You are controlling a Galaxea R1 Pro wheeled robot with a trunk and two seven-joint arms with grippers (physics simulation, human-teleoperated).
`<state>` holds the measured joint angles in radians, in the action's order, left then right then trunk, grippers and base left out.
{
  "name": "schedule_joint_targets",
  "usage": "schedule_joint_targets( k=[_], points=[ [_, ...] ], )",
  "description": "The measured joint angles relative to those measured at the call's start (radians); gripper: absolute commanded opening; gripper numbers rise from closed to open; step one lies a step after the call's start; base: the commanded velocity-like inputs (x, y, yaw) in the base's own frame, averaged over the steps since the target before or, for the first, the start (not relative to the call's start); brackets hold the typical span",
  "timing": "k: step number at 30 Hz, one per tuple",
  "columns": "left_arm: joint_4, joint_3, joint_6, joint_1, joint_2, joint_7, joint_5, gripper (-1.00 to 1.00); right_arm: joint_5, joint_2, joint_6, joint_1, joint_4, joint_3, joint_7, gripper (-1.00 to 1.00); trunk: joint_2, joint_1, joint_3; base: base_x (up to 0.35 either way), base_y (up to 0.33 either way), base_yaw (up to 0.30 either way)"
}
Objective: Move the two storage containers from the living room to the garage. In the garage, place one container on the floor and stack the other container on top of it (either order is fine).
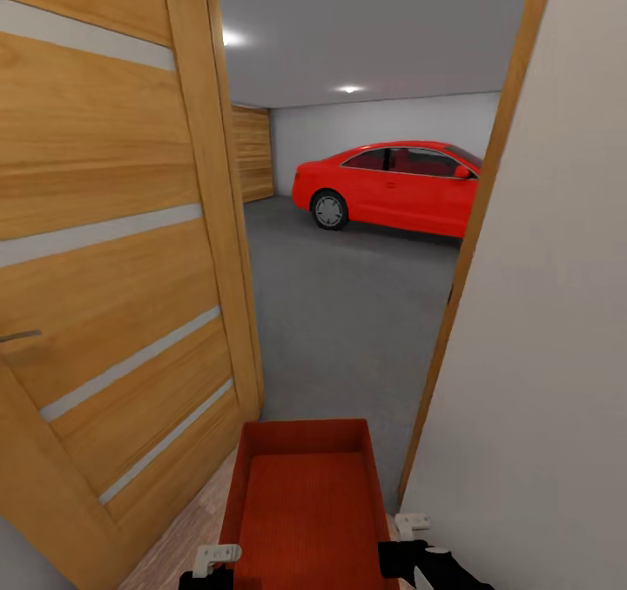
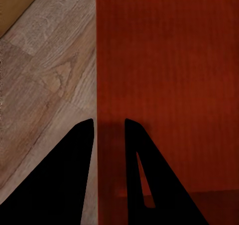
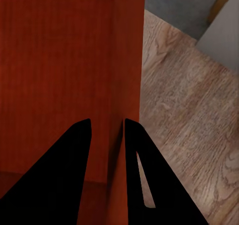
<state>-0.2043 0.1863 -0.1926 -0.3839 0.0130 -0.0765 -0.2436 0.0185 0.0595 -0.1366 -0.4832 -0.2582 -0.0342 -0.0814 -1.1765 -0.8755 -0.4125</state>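
One orange-red open-top storage container hangs low in front of me, carried between both arms in a doorway. My left gripper is shut on its left side wall. In the left wrist view the left gripper straddles that wall, with the container's ribbed bottom on one side and light wood planks on the other. My right gripper is shut on the right side wall, which stands between its fingers in the right wrist view. Beyond the doorway lies the garage's dark grey concrete floor.
An open wooden door stands close on the left. A pale wall with a wooden door frame is close on the right. A red car is parked at the garage's far side, against a pale grey wall.
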Motion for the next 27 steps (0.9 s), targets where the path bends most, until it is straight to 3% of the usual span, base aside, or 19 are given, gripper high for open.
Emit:
schedule_joint_targets(
  k=[6,27],
  points=[
    [0.000,0.000,0.000,0.000,0.000,0.000,0.000,-1.00,0.000,0.000,0.000,0.000,0.000,0.000,0.000,-1.00,0.000,0.000,0.000,0.043,0.090,-0.033],
    [0.000,0.000,0.000,0.000,0.000,0.000,0.000,-1.00,0.000,0.000,0.000,0.000,0.000,0.000,0.000,-1.00,0.000,0.000,0.000,0.130,0.151,-0.155]
  ],
)
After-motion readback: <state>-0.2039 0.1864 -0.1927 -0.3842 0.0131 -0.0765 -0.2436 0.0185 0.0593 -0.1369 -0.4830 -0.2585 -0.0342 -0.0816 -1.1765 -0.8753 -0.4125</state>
